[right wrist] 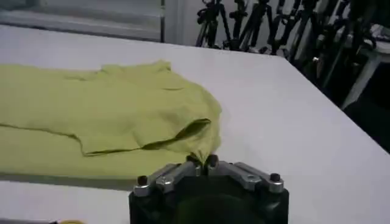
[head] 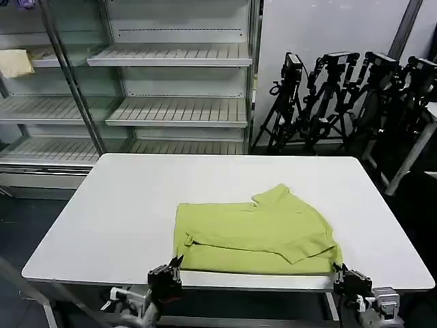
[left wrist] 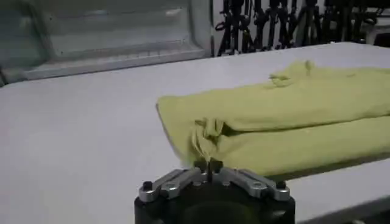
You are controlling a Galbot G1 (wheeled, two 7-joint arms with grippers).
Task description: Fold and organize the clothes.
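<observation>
Lying across the near half of the white worktop [head: 123,205], the lime T-shirt [head: 256,232] is already doubled over, its long axis running side to side along the front edge, so each end of the near hem sits just ahead of one arm. The left gripper [head: 176,262] waits at the front edge by the shirt's near left corner and the right gripper [head: 339,268] by its near right corner, both about equally close. Both pairs of fingers are wide open with nothing between them, the cloth lying just beyond the tips.
</observation>
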